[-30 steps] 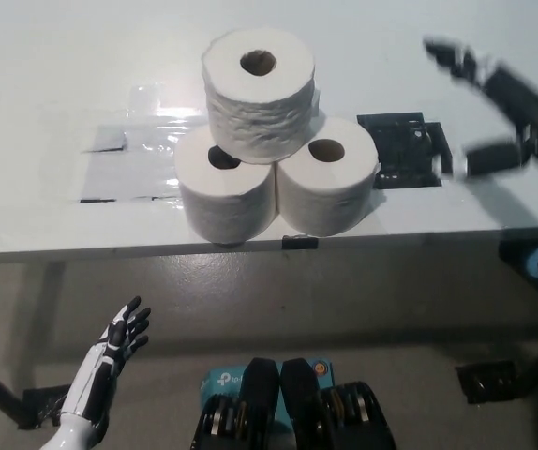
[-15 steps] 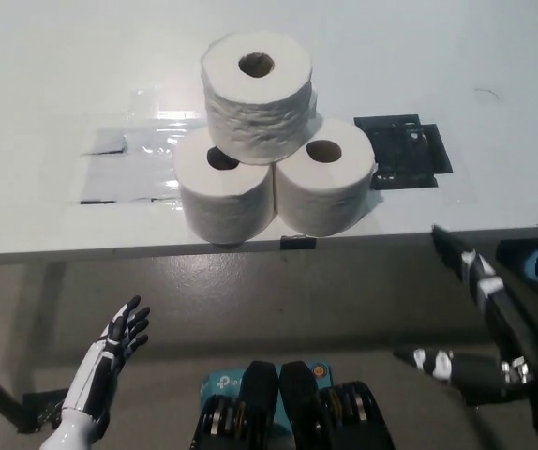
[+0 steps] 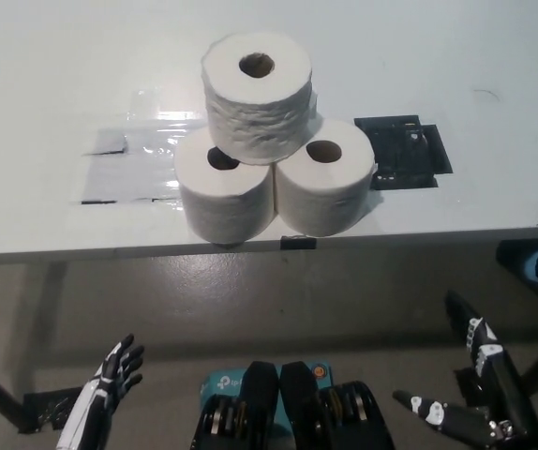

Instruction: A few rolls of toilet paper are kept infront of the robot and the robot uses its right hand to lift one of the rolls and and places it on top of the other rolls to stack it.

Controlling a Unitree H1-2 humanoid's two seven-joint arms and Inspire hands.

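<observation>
Stack complete: your black right hand (image 3: pixel 480 398) has dropped away, empty, below the table.

The wide white table (image 3: pixel 44 84) carries three white toilet paper rolls; the top roll (image 3: pixel 258 96) sits across the two base rolls (image 3: pixel 274 187), near the front edge. A second ago your right hand was beside the stack; it now hangs low right of it, fingers spread. Your white left hand (image 3: pixel 105 394), fingers apart, rests low left, slightly lower than before.
</observation>
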